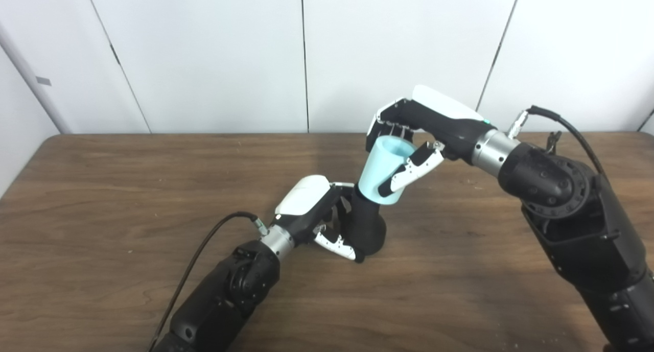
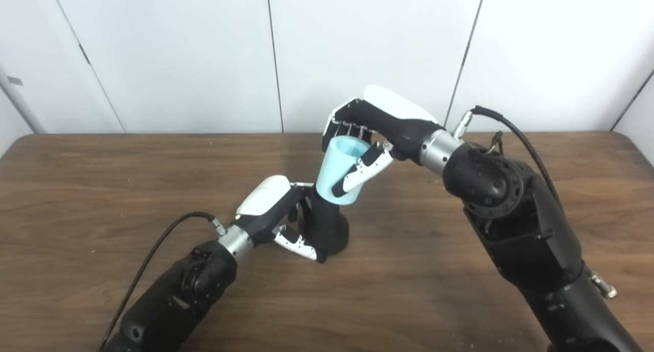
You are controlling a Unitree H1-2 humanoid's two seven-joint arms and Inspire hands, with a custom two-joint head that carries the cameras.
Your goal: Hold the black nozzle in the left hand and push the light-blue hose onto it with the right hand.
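Light-blue tapered plastic hose [image 1: 384, 172]: clasped by right hand [image 1: 415, 137], seated over matte black nozzle [image 1: 366, 225] gripped by left hand [image 1: 319, 214]; shared axis tilts toward one o'clock.

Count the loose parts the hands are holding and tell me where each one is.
2. The black nozzle stands on the table, gripped by the left hand. The light-blue hose sits on the nozzle's top, gripped by the right hand. No others show.

Bright even light, soft shadows on table [image 1: 153, 188], slight blur.
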